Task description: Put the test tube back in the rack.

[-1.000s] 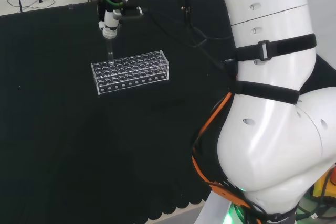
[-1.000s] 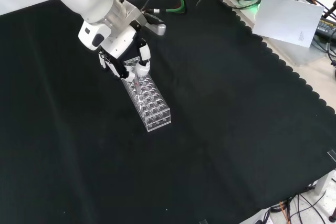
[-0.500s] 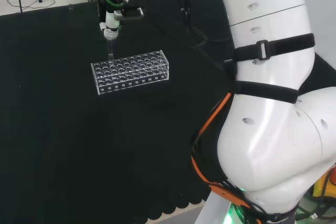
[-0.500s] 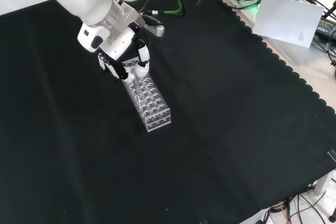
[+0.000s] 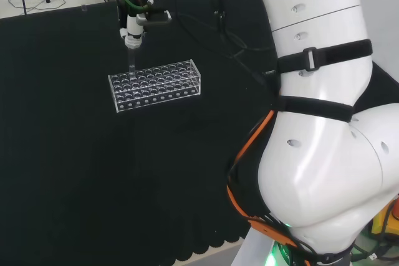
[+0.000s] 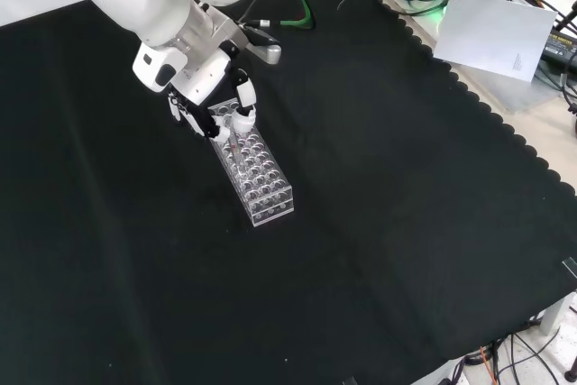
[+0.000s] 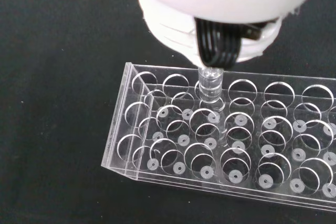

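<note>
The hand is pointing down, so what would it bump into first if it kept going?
Probably the clear rack. The hand holds a test tube upright over one end, so the tube would likely meet it first.

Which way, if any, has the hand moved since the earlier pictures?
Yes. In the head view the hand has risen slightly from the rack, lifting the test tube.

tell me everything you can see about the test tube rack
The rack is a clear, box-shaped plastic block lying flat on the black cloth. Its top plate carries rows of round holes, with a lower plate of smaller holes beneath. In the head view it lies left to right. The holes look empty except near its left end there, where a clear test tube, held upright by the hand, stands in a back-row hole.
</note>
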`<act>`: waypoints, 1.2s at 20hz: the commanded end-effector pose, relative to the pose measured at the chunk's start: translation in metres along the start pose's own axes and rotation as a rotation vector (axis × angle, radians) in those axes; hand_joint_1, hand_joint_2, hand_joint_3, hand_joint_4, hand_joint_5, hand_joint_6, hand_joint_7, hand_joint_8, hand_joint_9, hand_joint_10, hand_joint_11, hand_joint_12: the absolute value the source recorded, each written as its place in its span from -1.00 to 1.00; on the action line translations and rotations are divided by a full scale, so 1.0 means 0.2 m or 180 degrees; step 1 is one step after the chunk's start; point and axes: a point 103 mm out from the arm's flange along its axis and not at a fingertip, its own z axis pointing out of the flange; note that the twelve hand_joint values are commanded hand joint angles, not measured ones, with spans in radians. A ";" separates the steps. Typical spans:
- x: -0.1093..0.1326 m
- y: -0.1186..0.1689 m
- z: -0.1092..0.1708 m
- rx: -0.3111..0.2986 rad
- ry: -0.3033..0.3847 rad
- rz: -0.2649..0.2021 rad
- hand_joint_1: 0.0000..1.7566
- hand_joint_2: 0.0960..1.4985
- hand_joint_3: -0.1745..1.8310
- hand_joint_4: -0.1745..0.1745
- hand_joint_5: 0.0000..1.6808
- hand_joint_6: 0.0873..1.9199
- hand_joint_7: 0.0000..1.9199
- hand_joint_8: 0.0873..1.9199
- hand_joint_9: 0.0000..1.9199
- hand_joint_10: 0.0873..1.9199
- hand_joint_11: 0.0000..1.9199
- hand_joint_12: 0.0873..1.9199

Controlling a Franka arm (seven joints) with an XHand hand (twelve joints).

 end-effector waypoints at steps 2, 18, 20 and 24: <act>-0.01 0.01 0.02 0.0069 0.0008 0.0036 0.64 -0.39 -0.06 -1.00 0.65 -0.58 0.51 -0.40 0.57 -0.98 -0.02 0.18; -0.02 0.07 0.07 0.0170 -0.0005 0.0052 0.64 -0.39 -0.06 -1.00 0.65 -0.58 0.51 -0.41 0.57 -0.98 -0.02 0.18; -0.02 0.07 0.08 0.0170 0.0004 0.0044 0.64 -0.39 -0.06 -1.00 0.65 -0.59 0.51 -0.41 0.57 -0.99 -0.02 0.18; -0.01 0.09 0.10 0.0177 0.0020 0.0028 0.64 -0.39 -0.06 -1.00 0.65 -0.59 0.51 -0.41 0.57 -0.99 -0.02 0.18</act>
